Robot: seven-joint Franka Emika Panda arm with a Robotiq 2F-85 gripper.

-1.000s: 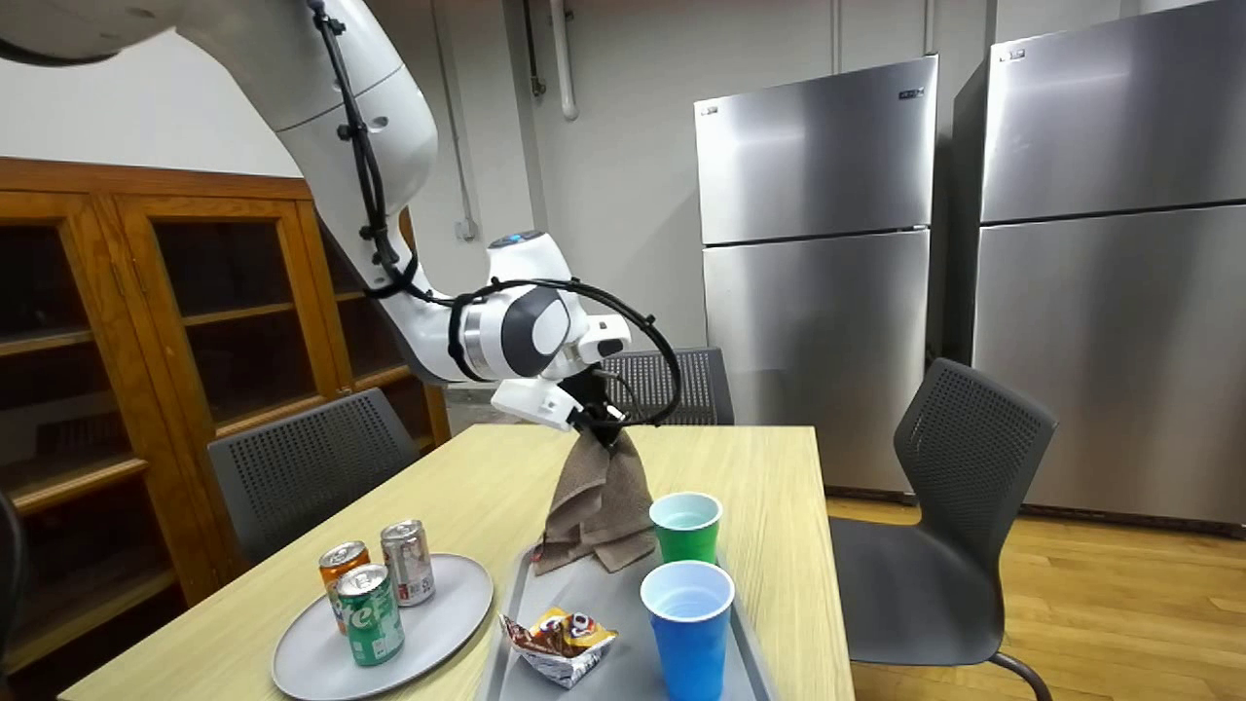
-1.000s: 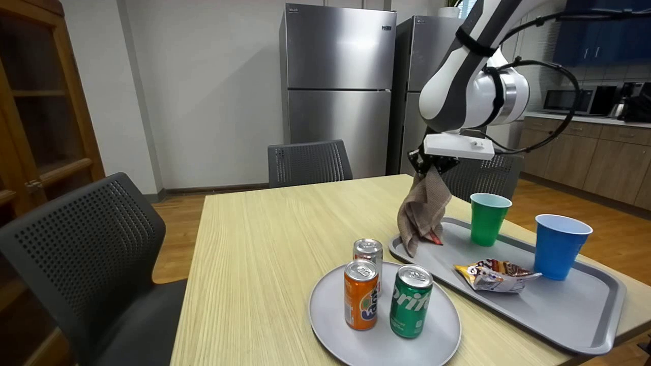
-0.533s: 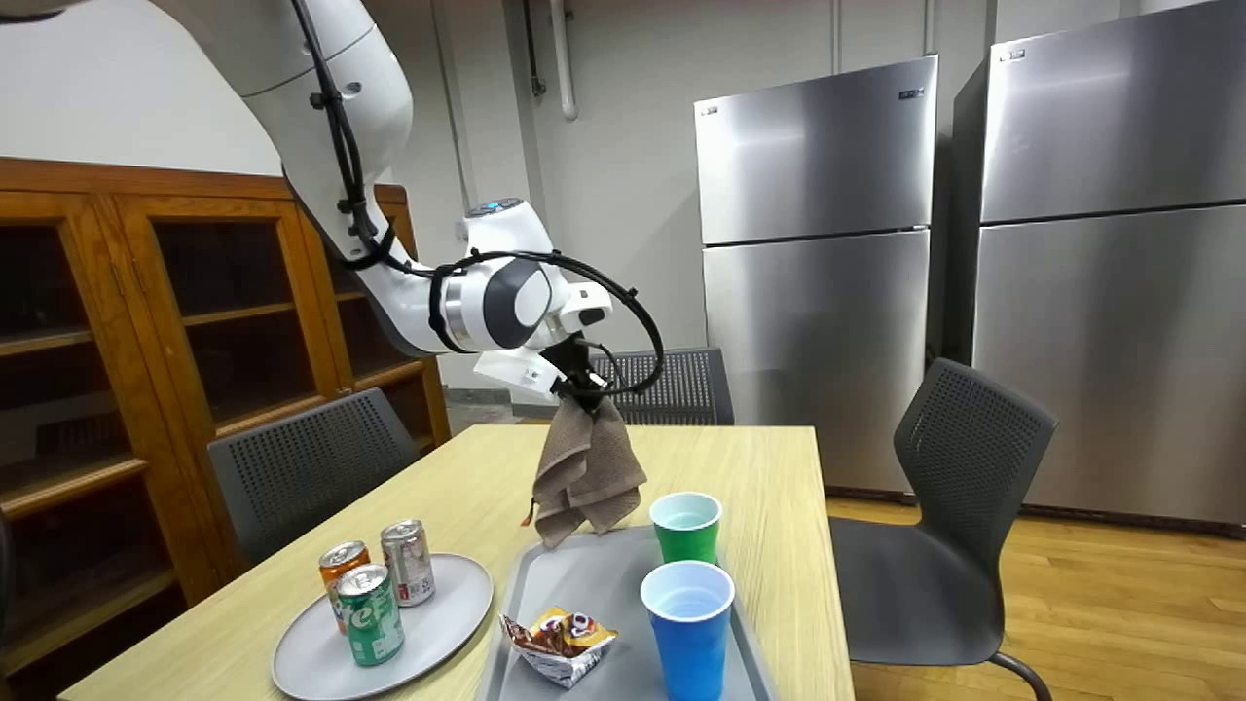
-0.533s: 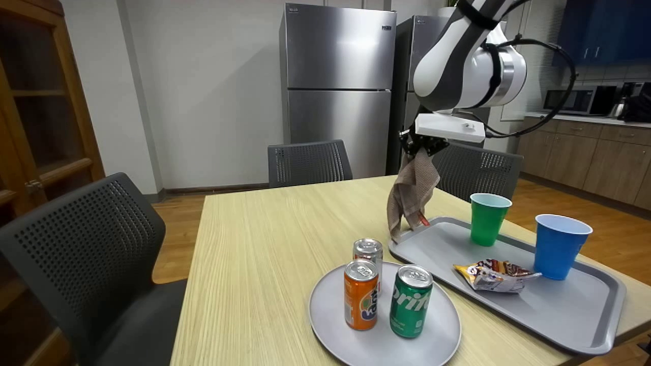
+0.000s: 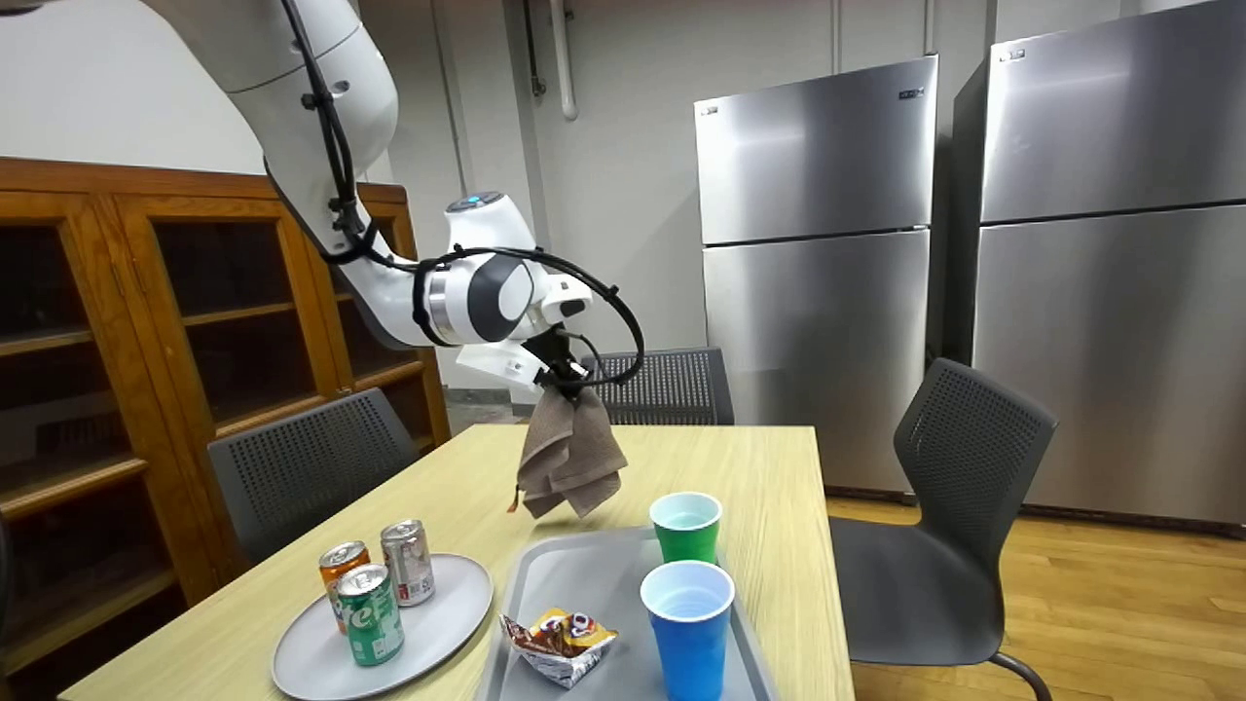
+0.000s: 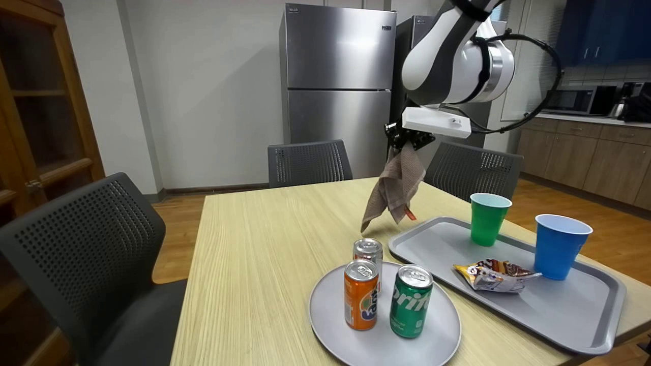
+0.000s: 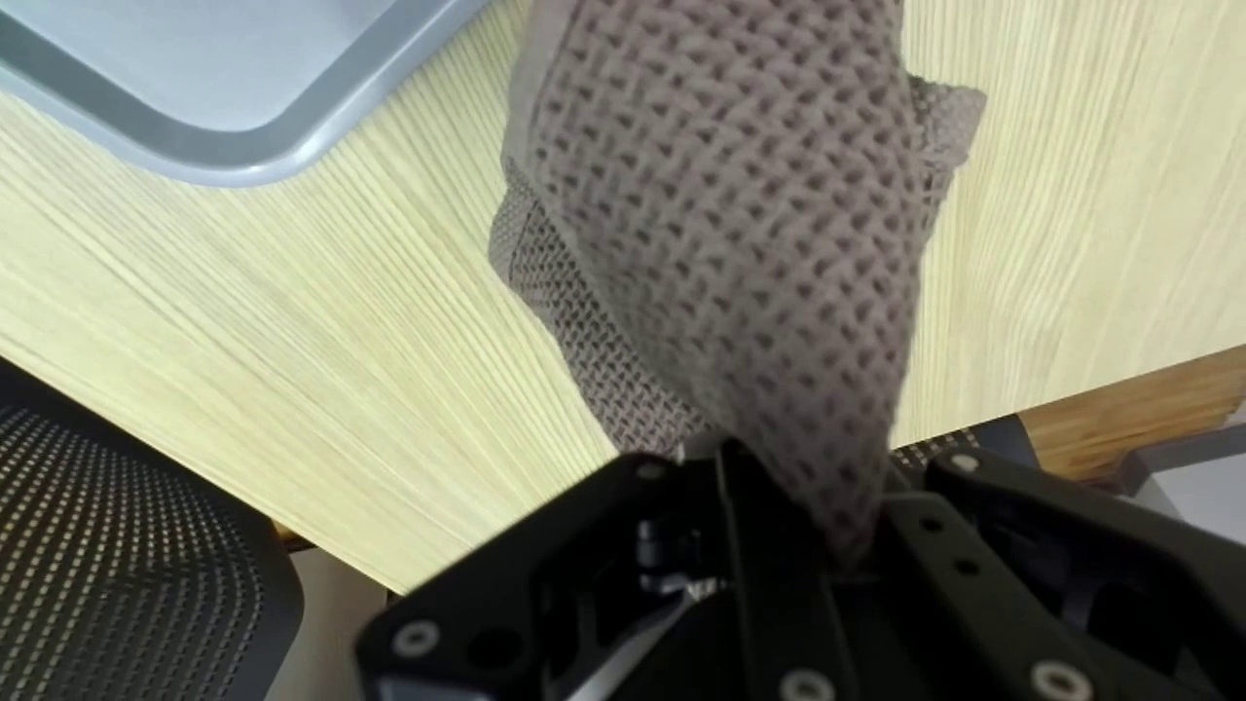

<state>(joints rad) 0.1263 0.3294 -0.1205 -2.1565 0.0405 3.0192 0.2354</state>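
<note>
Pale wood is forming the table point(image 6: 264, 254); a tray point(image 6: 559, 315) is lying on it. Beside this, w/o touching it, the cloth point(image 6: 395, 183) is hanging over the table, the gripper point(image 7: 820, 487) pinching it narrowly. Gripping & lifting are prob. looking done; letting go is remaining. In both exterior views a red tag point(image 6: 410, 214) is showing on the cloth; in the wrist view it isn't appearing.

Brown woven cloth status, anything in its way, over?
Fingers shut on brown woven cloth. Cloth hanging over pale wood-grain table. Possible obstacle: grey rectangular tray, beside cloth, not touching.
</note>
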